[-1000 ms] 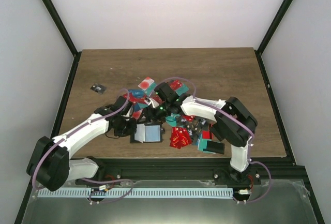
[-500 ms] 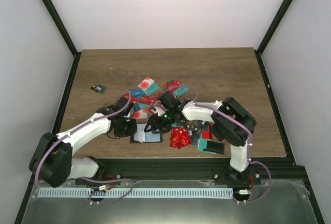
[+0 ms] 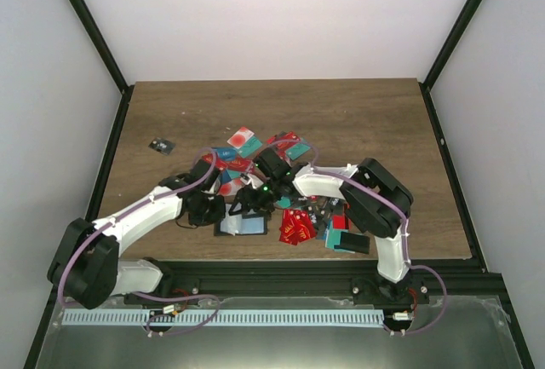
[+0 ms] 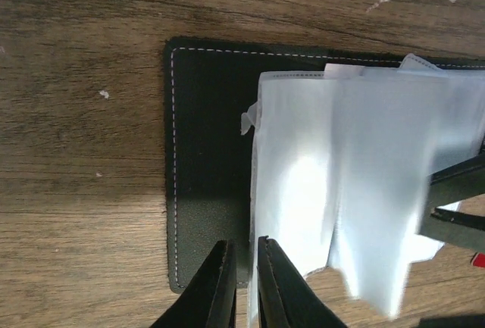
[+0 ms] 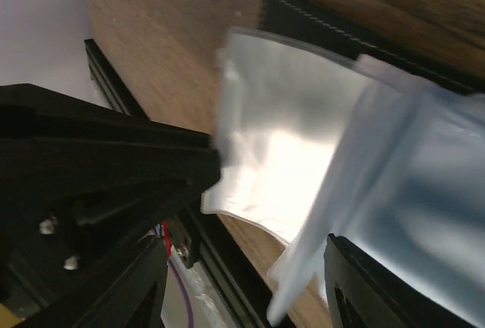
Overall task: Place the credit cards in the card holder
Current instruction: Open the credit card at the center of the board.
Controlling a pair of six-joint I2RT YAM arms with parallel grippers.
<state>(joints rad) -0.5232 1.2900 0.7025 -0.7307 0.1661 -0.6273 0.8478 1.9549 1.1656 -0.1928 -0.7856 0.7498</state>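
Holder (image 3: 244,222) open for loading.
Left gripper (image 4: 242,267) nearly together, tips on holder's cover (image 4: 208,161); right gripper (image 5: 244,252) apart, astride its sleeves (image 4: 356,176); cards (image 3: 294,226) heaped right of holder. Pin cover flat, part one sleeve.

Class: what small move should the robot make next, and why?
Probably lay the clear sleeves flat with the right claw. They stand fanned between its open jaws, while the left claw, nearly shut, sits at the edge of the wallet.
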